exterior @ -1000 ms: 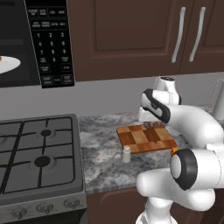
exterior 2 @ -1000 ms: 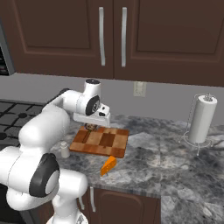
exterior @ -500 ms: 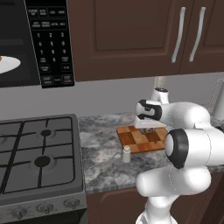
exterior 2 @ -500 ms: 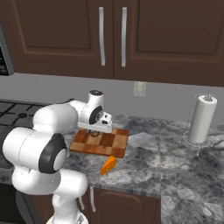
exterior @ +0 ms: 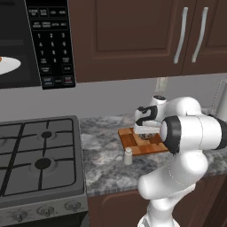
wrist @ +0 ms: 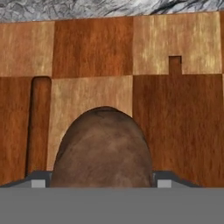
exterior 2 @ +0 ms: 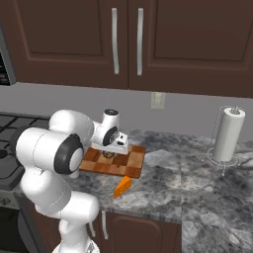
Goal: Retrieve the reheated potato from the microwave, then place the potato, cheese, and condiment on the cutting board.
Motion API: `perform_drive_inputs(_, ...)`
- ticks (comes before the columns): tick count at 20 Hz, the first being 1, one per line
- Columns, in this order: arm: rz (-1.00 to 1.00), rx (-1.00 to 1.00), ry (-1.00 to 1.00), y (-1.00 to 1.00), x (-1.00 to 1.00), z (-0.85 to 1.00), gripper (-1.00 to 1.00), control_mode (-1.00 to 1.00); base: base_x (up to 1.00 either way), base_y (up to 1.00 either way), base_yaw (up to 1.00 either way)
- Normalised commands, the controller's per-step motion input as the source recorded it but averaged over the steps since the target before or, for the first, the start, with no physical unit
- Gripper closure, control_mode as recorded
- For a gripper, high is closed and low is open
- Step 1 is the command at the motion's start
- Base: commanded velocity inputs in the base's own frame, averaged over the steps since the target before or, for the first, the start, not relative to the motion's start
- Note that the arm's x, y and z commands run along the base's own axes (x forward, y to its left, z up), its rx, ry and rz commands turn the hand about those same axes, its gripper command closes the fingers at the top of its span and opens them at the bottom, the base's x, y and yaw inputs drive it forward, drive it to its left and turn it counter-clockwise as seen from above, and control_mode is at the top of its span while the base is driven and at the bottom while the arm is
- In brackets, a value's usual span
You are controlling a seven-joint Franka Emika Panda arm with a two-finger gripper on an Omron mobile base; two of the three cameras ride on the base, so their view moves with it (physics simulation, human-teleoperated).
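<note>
The potato, a dark brown lump, sits between my fingertips just above or on the patchwork cutting board; I cannot tell whether it touches. My gripper is shut on it, low over the middle of the board. The off-white condiment shaker stands on the counter just in front of the board's left corner. An orange cheese wedge lies on the counter before the board. The microwave hangs shut at upper left, with its white turntable showing.
A gas stove adjoins the counter on the left. A paper towel roll on a stand is at the far right of the granite counter. Dark cabinets with metal handles hang above.
The hand has come down with the potato from above the board to just over its surface. The arm has folded lower; shaker and cheese are unmoved.
</note>
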Motion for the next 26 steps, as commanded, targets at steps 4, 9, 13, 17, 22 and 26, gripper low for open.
perform_drive_inputs(4,0.00,0.00,0.00,-0.04,0.15,-0.35,1.00,-1.00,0.00,0.00,0.00)
perform_drive_inputs(9,0.00,0.00,0.00,-0.07,0.04,-0.33,-1.00,-1.00,0.00,0.00,0.00)
perform_drive_inputs(13,0.00,0.00,0.00,-0.10,-0.02,-0.09,-1.00,-1.00,0.00,0.00,0.00)
perform_drive_inputs(17,0.00,0.00,0.00,-0.09,-0.01,0.00,-1.00,-1.00,0.00,0.00,0.00)
perform_drive_inputs(22,-0.01,0.00,-0.03,-0.14,-0.17,0.05,-1.00,-1.00,0.00,0.00,0.00)
perform_drive_inputs(26,0.00,0.00,-0.12,-0.10,-0.77,0.22,-1.00,-1.00,0.00,0.00,0.00)
